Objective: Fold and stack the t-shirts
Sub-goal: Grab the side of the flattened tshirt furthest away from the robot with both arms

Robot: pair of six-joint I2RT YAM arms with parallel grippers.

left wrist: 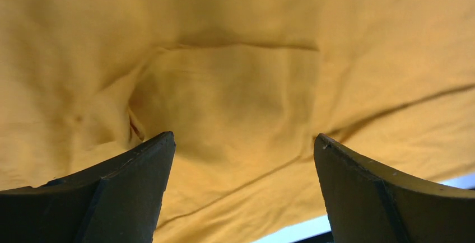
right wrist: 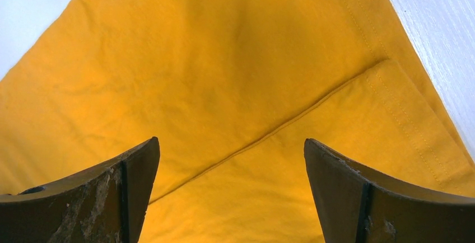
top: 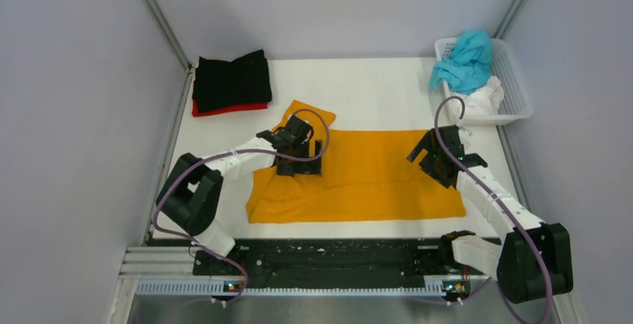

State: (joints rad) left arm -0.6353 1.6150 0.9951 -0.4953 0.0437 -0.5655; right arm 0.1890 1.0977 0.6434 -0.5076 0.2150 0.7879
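Observation:
The orange t-shirt lies spread and partly folded on the white table, one sleeve sticking out at its far left. My left gripper is open just above the shirt's left part; orange cloth fills its wrist view. My right gripper is open above the shirt's right edge, where a folded hem shows between its fingers. A folded black t-shirt lies on a folded red t-shirt at the far left. A teal t-shirt and a white t-shirt sit crumpled in the basket.
The white lattice basket stands at the far right corner against the wall. Grey walls close in both sides. The arm bases and a black rail run along the near edge.

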